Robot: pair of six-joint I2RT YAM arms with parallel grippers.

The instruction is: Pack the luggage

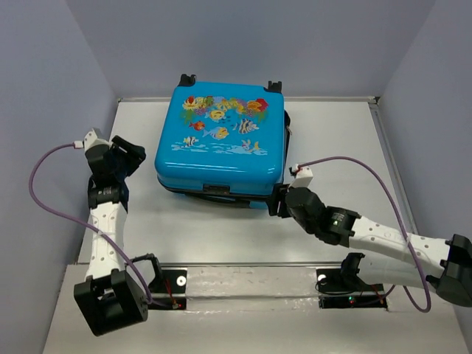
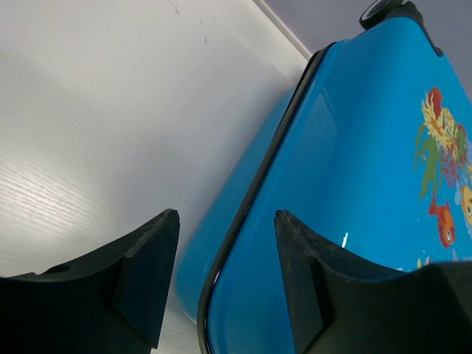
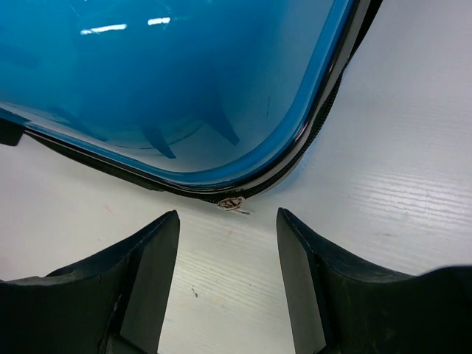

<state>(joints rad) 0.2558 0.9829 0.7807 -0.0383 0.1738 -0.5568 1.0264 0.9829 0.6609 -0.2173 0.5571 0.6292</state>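
White table (image 1: 221, 236) bears luggage (image 1: 221, 136), lid down; left fingers (image 2: 144, 287), right fingers (image 3: 147, 287) apart.

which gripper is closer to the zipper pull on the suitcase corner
Right. The right gripper sits open just in front of the zipper pull at the near right corner of the luggage; the left gripper is by its left side.

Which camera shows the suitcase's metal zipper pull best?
The right wrist view: the zipper pull lies sharp at the luggage corner, just ahead of the open right tool. The top external view shows the whole luggage, but the pull is too small to make out; the left wrist view shows only the black zipper edge.
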